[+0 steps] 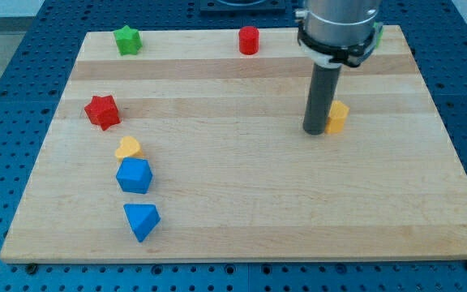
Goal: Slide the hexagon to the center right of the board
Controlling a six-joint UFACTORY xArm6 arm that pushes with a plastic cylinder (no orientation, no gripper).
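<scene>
My tip [314, 130], the lower end of the straight dark rod, is seen resting on the pale wooden board [242, 219], just at the view's left of the small yellow hexagonal block [337, 117]. Touching or a hair apart cannot be told, since the rod covers the block's near flank. There is no gripper on this arm, so nothing is grasped; the block can only be pushed.

The yellow hexagonal block is placed right of the board's middle, a little above mid-height, well short of the view's right edge.

A risk is judged from the contact line: the tip sits slightly lower than the block's middle, so a push toward the right may be off-centre, and the block could be spun or slipped off toward the view's top. The right edge could also be overshot.

The block stands upright, its long axis vertical; which way a flat face points cannot be made out.

Well apart, a red cylinder block [249, 40], green star block [126, 40], red star block [102, 111], yellow heart-like block [127, 148] and two blue blocks [134, 176] [141, 220] are left clear.
</scene>
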